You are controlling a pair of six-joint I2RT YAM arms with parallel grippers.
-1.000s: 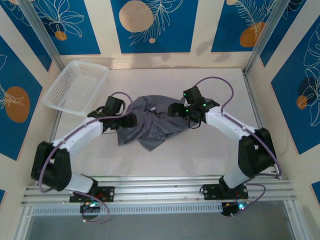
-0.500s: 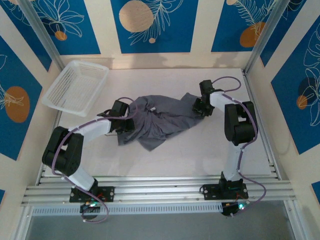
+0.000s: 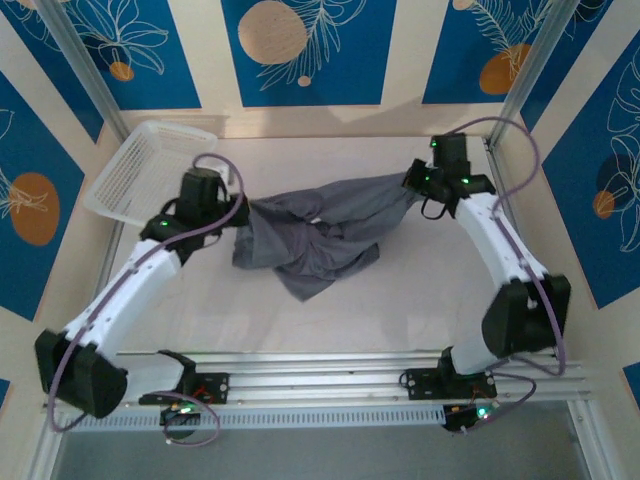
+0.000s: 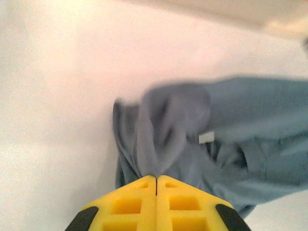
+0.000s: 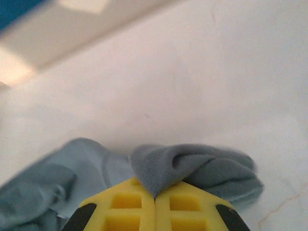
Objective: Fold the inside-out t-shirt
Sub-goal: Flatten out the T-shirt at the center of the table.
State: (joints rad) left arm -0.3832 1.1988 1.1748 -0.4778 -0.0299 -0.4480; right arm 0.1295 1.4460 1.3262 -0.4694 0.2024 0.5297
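The slate-grey inside-out t-shirt (image 3: 320,230) hangs stretched and crumpled between my two grippers over the middle of the white table (image 3: 420,300). My left gripper (image 3: 240,208) is shut on its left end; in the left wrist view the yellow jaws (image 4: 156,179) pinch bunched cloth (image 4: 173,130), with a small white label (image 4: 206,137) showing. My right gripper (image 3: 412,190) is shut on the right end; in the right wrist view a fold of the t-shirt (image 5: 192,166) is clamped at the gripper (image 5: 154,196). The lower part sags onto the table.
A white mesh basket (image 3: 150,170) stands at the back left, close behind the left arm. Metal frame posts (image 3: 520,80) rise at the back corners. An aluminium rail (image 3: 320,375) runs along the near edge by the arm bases.
Both grippers closed on the shirt's ends and rose, moving apart. The shirt, lying crumpled before, is now pulled out between them.
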